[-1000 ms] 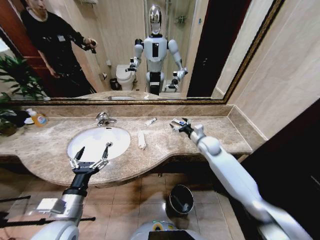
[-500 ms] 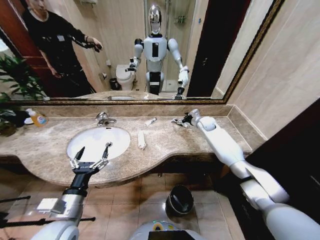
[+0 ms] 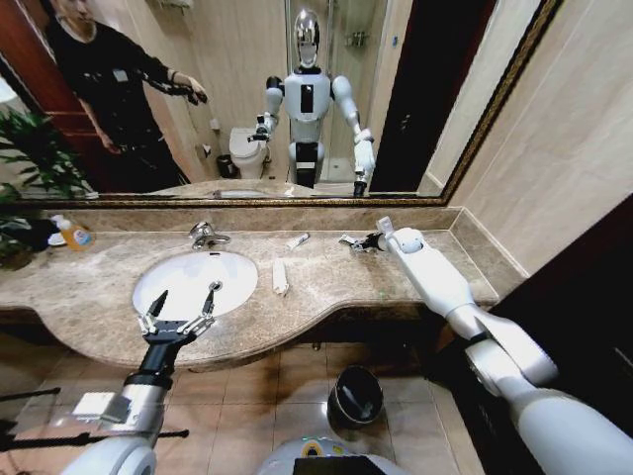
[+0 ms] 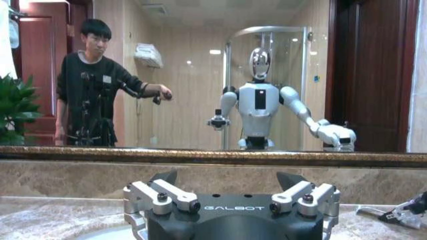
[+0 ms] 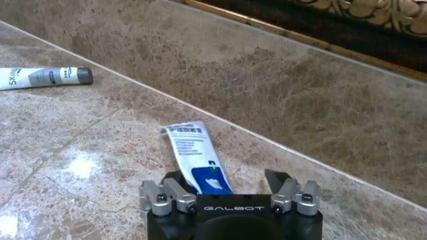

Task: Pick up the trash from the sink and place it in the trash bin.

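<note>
Head view: right gripper point(image 3: 362, 242) at desk's 1 o'clock, jaws apart over blue-marked wrapper point(image 5: 195, 159); left gripper point(image 3: 180, 307) idle, jaws apart. Tube point(image 3: 297, 240), packet point(image 3: 280, 276) remain; trash bin point(image 3: 358, 395) contents unclear.

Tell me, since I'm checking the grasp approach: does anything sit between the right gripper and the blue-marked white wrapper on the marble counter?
Nothing visible does. The right gripper sits low over the brown-beige marble counter, its open fingers astride the near end of the blue-marked white wrapper. The grey-capped white tube lies well aside.
</note>
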Tool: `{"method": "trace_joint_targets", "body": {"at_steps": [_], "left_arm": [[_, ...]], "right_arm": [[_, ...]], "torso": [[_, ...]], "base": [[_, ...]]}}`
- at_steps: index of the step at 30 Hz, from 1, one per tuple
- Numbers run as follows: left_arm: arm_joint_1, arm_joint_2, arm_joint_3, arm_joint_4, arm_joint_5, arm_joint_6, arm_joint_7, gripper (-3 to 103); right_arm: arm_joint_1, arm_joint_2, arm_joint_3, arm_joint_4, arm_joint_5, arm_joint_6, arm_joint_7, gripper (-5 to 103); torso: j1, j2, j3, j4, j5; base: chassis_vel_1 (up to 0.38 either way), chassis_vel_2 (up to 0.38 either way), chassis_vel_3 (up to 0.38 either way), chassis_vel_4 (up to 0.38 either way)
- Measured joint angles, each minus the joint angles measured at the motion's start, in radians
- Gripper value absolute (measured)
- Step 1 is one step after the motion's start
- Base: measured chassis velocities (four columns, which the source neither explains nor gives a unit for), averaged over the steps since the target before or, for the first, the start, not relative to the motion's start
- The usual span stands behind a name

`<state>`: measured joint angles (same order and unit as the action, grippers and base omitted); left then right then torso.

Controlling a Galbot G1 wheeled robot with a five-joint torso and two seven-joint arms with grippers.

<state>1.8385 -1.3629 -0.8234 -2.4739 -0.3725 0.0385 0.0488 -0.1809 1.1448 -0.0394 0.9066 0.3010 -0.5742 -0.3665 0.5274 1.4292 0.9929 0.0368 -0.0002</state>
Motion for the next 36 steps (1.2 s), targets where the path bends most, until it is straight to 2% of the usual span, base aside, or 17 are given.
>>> {"method": "trace_joint_targets", "body": {"at_steps": [3,6,7,9,12,13,18,22,25,27,29,30,31,32,33,35,36], "left_arm": [[0.000,0.000,0.000,0.000,0.000,0.000,0.000,100],[0.000,0.000,0.000,0.000,0.000,0.000,0.000,100],[0.000,0.000,0.000,0.000,0.000,0.000,0.000,100],[0.000,0.000,0.000,0.000,0.000,0.000,0.000,100],[0.000,0.000,0.000,0.000,0.000,0.000,0.000,100],[0.000,0.000,0.000,0.000,0.000,0.000,0.000,100],[0.000,0.000,0.000,0.000,0.000,0.000,0.000,100],[0.000,0.000,0.000,0.000,0.000,0.000,0.000,100],[0.000,0.000,0.000,0.000,0.000,0.000,0.000,100],[0.000,0.000,0.000,0.000,0.000,0.000,0.000,100],[0.000,0.000,0.000,0.000,0.000,0.000,0.000,100],[0.000,0.000,0.000,0.000,0.000,0.000,0.000,100],[0.000,0.000,0.000,0.000,0.000,0.000,0.000,100],[0.000,0.000,0.000,0.000,0.000,0.000,0.000,100],[0.000,0.000,0.000,0.000,0.000,0.000,0.000,100],[0.000,0.000,0.000,0.000,0.000,0.000,0.001,100],[0.000,0.000,0.000,0.000,0.000,0.000,0.001,100]], "right_arm": [[-0.006,-0.002,0.006,0.000,0.002,0.007,-0.001,70],[-0.009,-0.002,0.007,0.001,0.005,0.013,0.000,70],[-0.010,-0.001,0.006,0.003,0.012,0.013,0.003,54],[-0.010,-0.001,0.005,0.004,0.014,0.012,0.003,54],[-0.007,0.001,-0.001,0.008,0.024,0.004,0.003,37],[-0.007,0.001,-0.001,0.008,0.024,0.004,0.003,37],[-0.010,-0.006,-0.004,0.040,0.070,-0.001,0.017,15],[-0.024,-0.024,0.003,0.094,0.104,-0.006,0.027,5],[-0.117,-0.110,0.061,0.317,0.208,-0.037,0.058,1],[-0.151,-0.134,0.080,0.371,0.230,-0.047,0.066,1],[-0.275,-0.213,0.154,0.534,0.283,-0.064,0.081,1],[-0.302,-0.230,0.169,0.567,0.295,-0.064,0.084,1],[-0.416,-0.300,0.236,0.695,0.336,-0.058,0.107,1],[-0.416,-0.300,0.236,0.695,0.336,-0.058,0.107,1],[-0.488,-0.338,0.277,0.768,0.361,-0.045,0.121,1],[-0.647,-0.387,0.400,0.887,0.393,-0.025,0.114,1],[-0.647,-0.387,0.400,0.887,0.393,-0.025,0.114,1]], "torso": [[0.000,0.000,0.000,0.0000,0.0000],[0.000,0.000,0.000,0.0000,0.0001],[0.000,0.000,0.000,0.0000,0.0002],[0.000,0.000,0.000,0.0000,0.0002],[0.000,0.000,0.000,0.0000,0.0002],[0.000,0.000,0.000,0.0000,0.0002],[0.000,0.000,0.000,0.0000,0.0004],[0.000,0.000,0.000,0.0001,0.0004],[0.000,0.000,0.000,0.0003,0.0001],[0.000,0.000,0.000,0.0003,0.0000],[0.000,0.000,0.000,0.0002,0.0004],[0.000,0.000,0.000,0.0002,0.0008],[0.000,0.000,0.000,-0.0002,0.0008],[0.000,0.000,0.000,-0.0002,0.0008],[0.000,0.000,0.000,-0.0010,0.0001],[0.000,0.000,0.000,-0.0002,0.0006],[0.000,0.000,0.000,-0.0002,0.0006]], "base": [[0.000,0.000,0.000,0.000],[0.000,0.000,0.000,0.000],[0.000,0.000,0.000,0.000],[0.000,0.000,0.000,0.000],[0.000,0.000,0.000,0.000],[0.000,0.000,0.000,0.000],[0.000,0.000,0.000,0.000],[0.000,0.000,0.000,0.000],[0.000,0.000,0.000,0.000],[0.000,0.000,0.000,0.000],[0.000,0.000,0.000,0.000],[0.000,0.000,0.000,0.000],[0.000,0.000,0.000,0.000],[0.000,0.000,0.000,0.000],[0.000,0.000,0.000,0.000],[0.000,0.000,0.000,0.000],[0.000,0.000,0.000,0.000]]}}
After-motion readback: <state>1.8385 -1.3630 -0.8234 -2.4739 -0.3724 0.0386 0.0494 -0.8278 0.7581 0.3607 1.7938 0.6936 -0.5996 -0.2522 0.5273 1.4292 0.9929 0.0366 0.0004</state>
